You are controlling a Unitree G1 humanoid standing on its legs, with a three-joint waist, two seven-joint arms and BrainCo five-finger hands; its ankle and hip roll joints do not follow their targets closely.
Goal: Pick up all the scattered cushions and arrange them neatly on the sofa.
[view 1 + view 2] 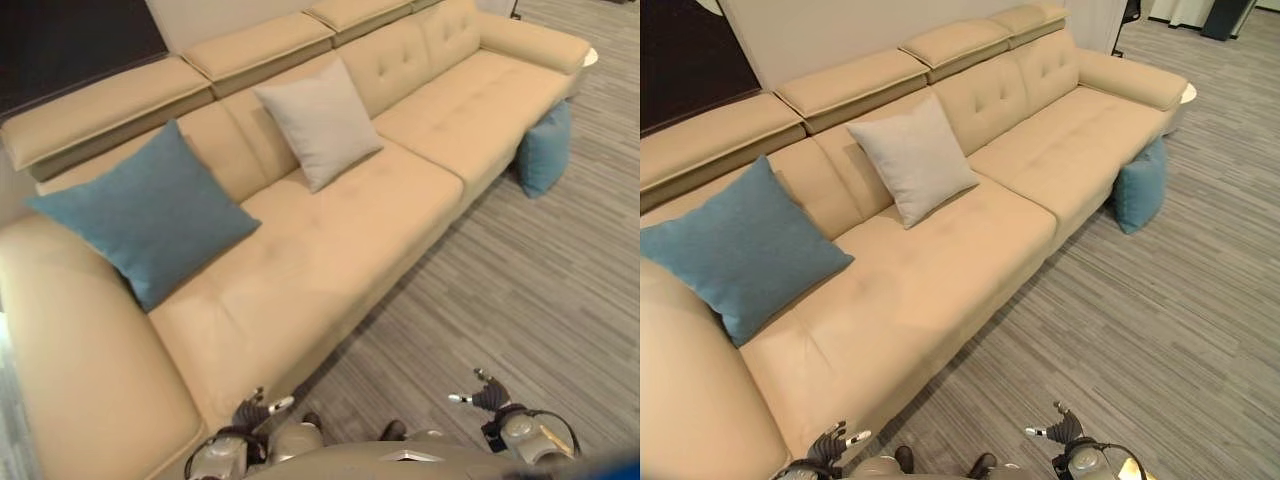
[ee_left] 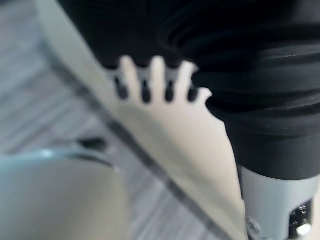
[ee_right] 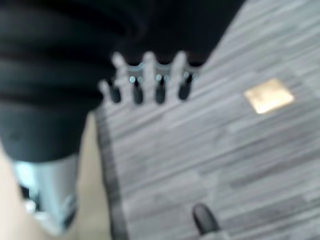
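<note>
- Cushions number three: a large blue cushion (image 1: 150,215) leans on the backrest at the left end of the beige sofa (image 1: 330,260), a pale grey cushion (image 1: 318,122) leans on the backrest near the middle, and a smaller blue cushion (image 1: 545,148) stands on the floor, propped against the sofa's front at the far right end.
- That floor cushion looks like the one left to collect; it lies well ahead and to the right of both hands, standing upright on one edge with its broad face against the sofa base.
- Left hand (image 1: 252,412) hangs low beside the near front corner of the sofa, fingers relaxed and spread, holding nothing.
- Right hand (image 1: 488,396) hangs over the grey striped floor (image 1: 520,300), fingers likewise loose and empty; its wrist view shows bare floor past the fingers (image 3: 150,80).
- Judging by position, the right hand is the nearer to the floor cushion, though still well apart from it, so a walk along the sofa seems needed first.
- Open floor runs along the whole sofa front, giving a clear path.
- Right-hand seat (image 1: 480,105) above the floor cushion is bare, offering room to set it against the backrest, in line with the other two.
</note>
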